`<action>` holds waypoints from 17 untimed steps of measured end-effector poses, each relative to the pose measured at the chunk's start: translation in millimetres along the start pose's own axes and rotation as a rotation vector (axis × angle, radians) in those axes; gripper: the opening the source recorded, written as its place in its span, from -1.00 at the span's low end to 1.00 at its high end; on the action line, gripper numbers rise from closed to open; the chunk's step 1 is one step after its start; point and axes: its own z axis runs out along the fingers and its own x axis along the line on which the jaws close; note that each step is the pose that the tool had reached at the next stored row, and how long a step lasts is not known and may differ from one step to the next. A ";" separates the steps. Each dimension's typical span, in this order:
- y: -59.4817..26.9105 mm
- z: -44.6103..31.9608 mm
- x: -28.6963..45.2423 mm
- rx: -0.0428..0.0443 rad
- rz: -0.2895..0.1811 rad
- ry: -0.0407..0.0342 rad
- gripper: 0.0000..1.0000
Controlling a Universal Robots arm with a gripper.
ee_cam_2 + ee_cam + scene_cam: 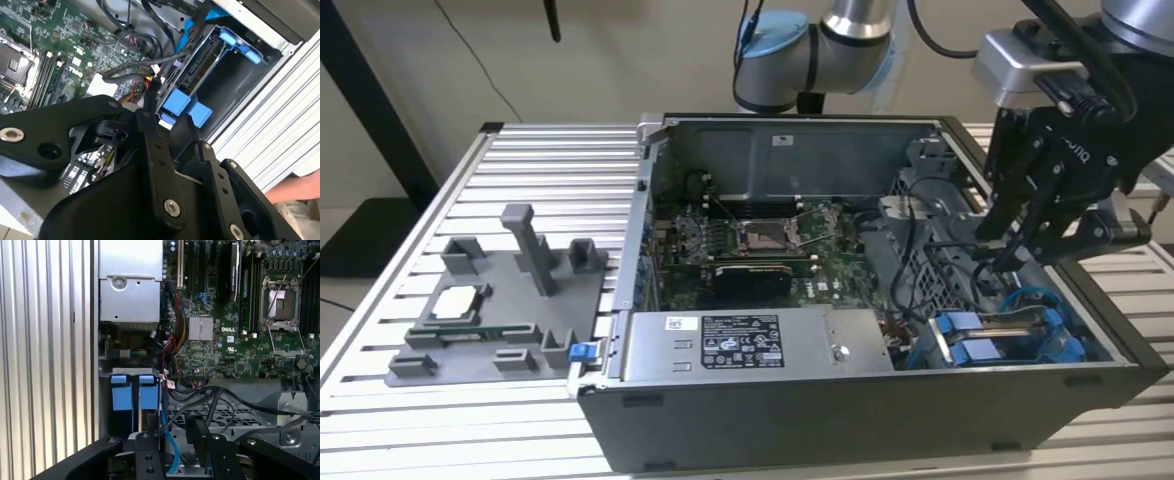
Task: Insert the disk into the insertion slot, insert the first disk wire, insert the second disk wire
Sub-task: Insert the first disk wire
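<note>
A robotics lab or test cell is being shown, not a home or an office. A slatted aluminium worktop (520,170) is being used as the bench, and an opened computer case (854,420) is being carried on it with its motherboard (761,240) being left bare. Beside the case, toward the exterior view's left, a grey fixture (467,350) is being used to hold a processor (458,303). An industrial arm (841,40) is being held over the case. Behind, a plain beige wall (627,60) and a black post (374,110) are being seen.
</note>
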 end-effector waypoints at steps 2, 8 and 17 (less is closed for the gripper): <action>0.0 2.5 -1.6 0.0046 -0.014 -0.0003 1.00; 0.0 7.6 -4.5 0.0123 -0.044 -0.0128 1.00; 0.1 12.5 -5.6 0.0167 -0.081 -0.0493 1.00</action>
